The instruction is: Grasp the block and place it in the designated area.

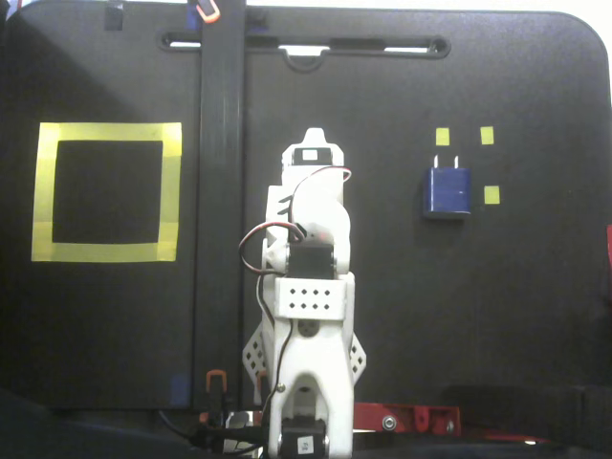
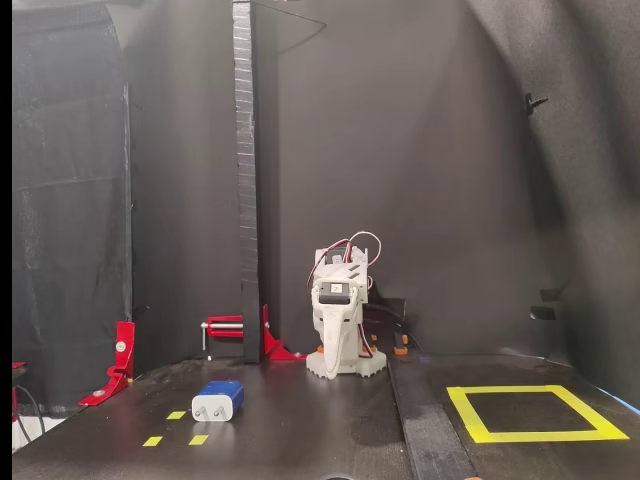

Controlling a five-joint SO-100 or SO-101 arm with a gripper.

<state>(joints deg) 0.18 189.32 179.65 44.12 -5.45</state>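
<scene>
The dark blue block (image 1: 448,191) lies on the black table at the right of a fixed view, prongs pointing to the far edge. In another fixed view (image 2: 218,400) it sits front left with its white end facing the camera. The designated area (image 1: 107,132), a yellow-taped square with a black centre, is at the left of one fixed view and at the front right of the other (image 2: 530,436). The white arm (image 1: 311,277) is folded at its base between them. My gripper (image 2: 335,345) points forward and down at a slant, looks shut and empty, far from the block.
Small yellow tape squares (image 1: 487,135) surround the block, and they also show in the other fixed view (image 2: 198,439). A black upright post (image 2: 246,180) stands beside the arm. Red clamps (image 2: 120,360) sit at the table's edge. Black curtains enclose the table.
</scene>
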